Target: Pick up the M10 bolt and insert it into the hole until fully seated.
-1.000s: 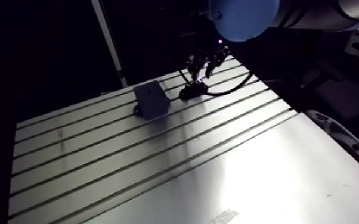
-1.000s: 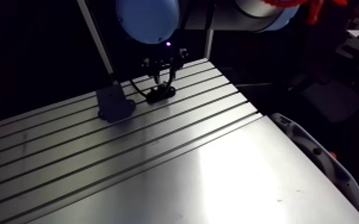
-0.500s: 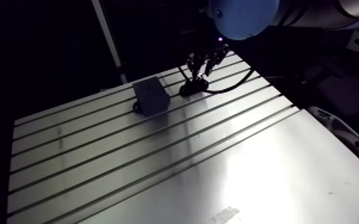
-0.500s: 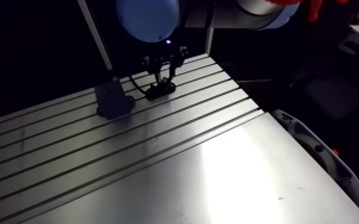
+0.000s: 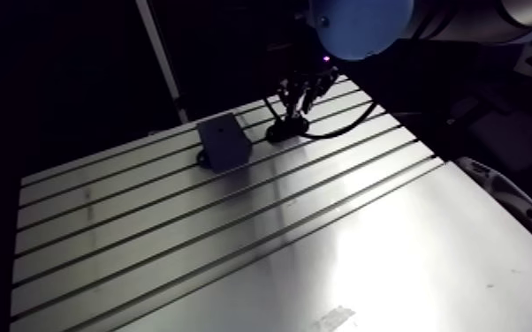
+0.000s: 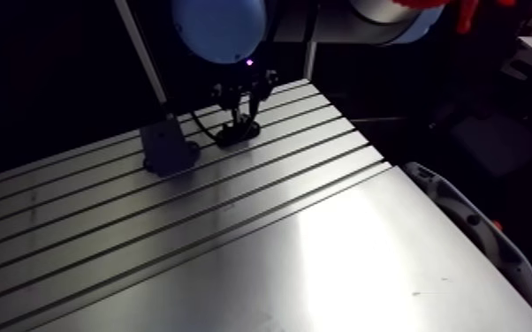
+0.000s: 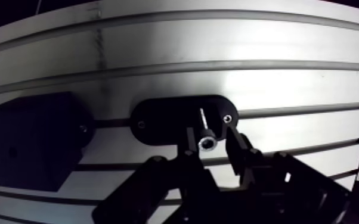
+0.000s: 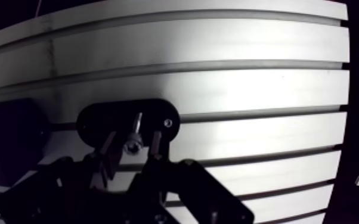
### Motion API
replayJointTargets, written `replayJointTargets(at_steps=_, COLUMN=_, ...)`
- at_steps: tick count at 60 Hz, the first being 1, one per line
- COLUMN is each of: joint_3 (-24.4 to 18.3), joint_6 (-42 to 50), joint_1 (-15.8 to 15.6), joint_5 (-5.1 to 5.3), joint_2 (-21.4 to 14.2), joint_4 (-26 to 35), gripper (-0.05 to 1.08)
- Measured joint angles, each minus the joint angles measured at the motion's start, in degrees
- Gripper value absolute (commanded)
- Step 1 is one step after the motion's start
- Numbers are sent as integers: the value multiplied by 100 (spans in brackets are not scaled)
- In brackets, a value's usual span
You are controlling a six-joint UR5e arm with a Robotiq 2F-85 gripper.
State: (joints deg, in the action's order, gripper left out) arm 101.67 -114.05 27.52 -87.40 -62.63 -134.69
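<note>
Two fingers (image 7: 239, 152): open around the bolt (image 7: 205, 142), which stands in the black plate (image 7: 158, 122).
Block (image 7: 30, 146): set just beside the plate.
Table (image 7: 217, 47): seen under the plate.

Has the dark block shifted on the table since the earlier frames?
No. The dark block sits on the same slots beside the black oval plate; the view itself shifted slightly.

The shank of the bolt (image 7: 206, 143) stands out against the dark plate (image 7: 158, 119). The gripper (image 7: 210, 136) covers the plate's near edge. Beside the gripper, the block (image 8: 6, 137) is cut off.
</note>
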Motion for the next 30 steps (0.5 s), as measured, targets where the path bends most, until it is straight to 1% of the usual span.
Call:
replayJointTargets(at_steps=6, joint_3=3, joint_6=-2, joint_1=0, joint_5=0, joint_2=0, joint_4=-1, gripper=66)
replayJointTargets(at_steps=18, joint_3=2, joint_6=-1, joint_1=-5, joint_5=0, joint_2=1, joint_4=0, gripper=68)
replayJointTargets(at_steps=30, joint_3=-1, joint_6=0, joint_1=-8, joint_5=0, joint_2=1, joint_4=-1, gripper=68)
